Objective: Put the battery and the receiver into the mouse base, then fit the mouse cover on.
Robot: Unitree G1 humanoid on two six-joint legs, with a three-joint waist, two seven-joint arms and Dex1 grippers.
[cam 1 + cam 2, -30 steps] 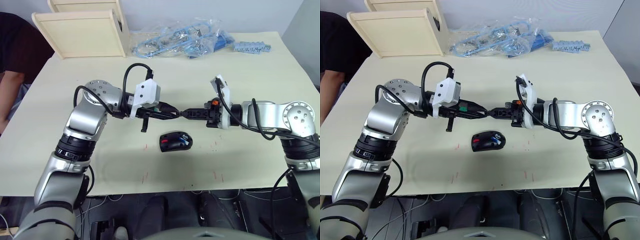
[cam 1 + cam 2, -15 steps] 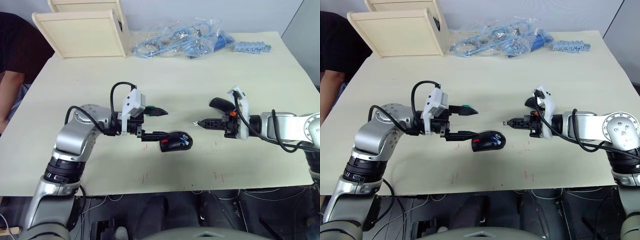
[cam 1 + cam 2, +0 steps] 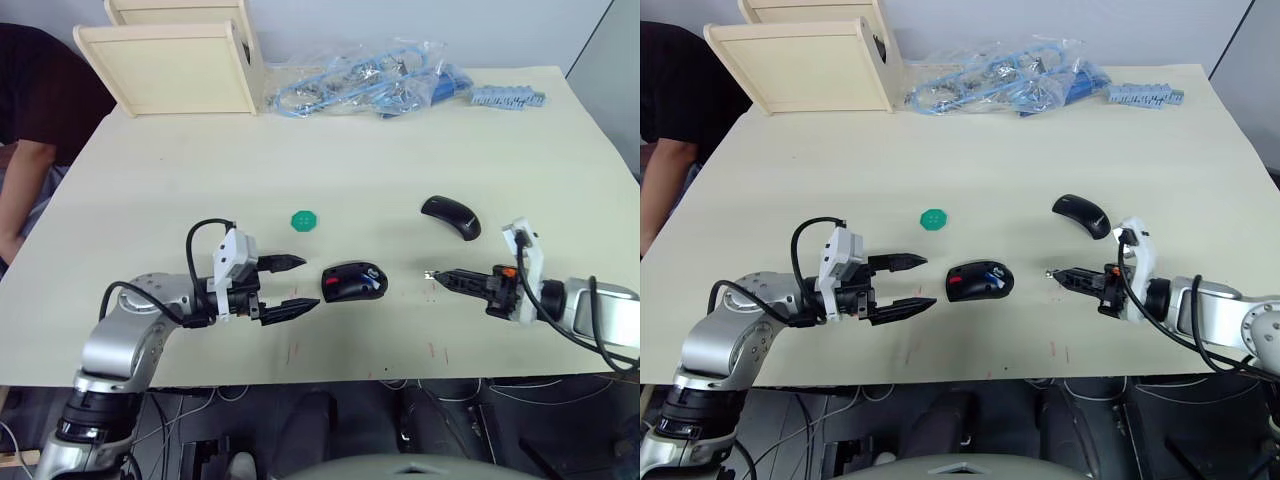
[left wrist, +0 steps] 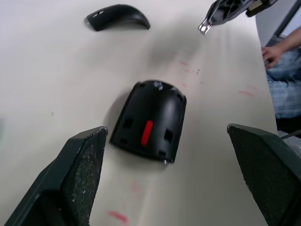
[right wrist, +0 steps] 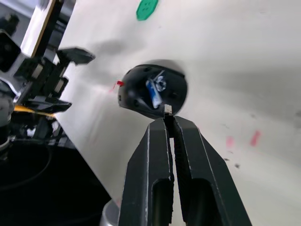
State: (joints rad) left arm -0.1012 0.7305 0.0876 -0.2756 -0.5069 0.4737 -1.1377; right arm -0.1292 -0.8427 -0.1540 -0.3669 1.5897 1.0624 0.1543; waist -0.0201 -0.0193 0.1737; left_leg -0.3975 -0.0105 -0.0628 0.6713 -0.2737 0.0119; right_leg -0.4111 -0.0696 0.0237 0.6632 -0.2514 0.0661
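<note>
The mouse base (image 3: 353, 282) lies open side up at the table's middle front, with the blue battery (image 5: 153, 92) lying in it. My left gripper (image 3: 310, 283) stands open just left of the base, its fingers (image 4: 80, 174) pointing toward it and not touching it. To the right of the base my right gripper (image 3: 432, 274) is shut on the receiver (image 5: 167, 110), a tiny piece with a silvery end poking out of its tips. Behind that gripper the glossy black mouse cover (image 3: 450, 215) rests on the table.
A green scalloped disc (image 3: 303, 221) lies behind my left gripper. At the back stand a pale wooden box (image 3: 165, 60), a clear bag of blue parts (image 3: 360, 85) and grey-blue pieces (image 3: 505, 97). A person's arm (image 3: 20, 190) is at the left edge.
The grippers met tip to tip above the base, then drew apart and came down toward the front. The left one opened; the right one kept the receiver.
</note>
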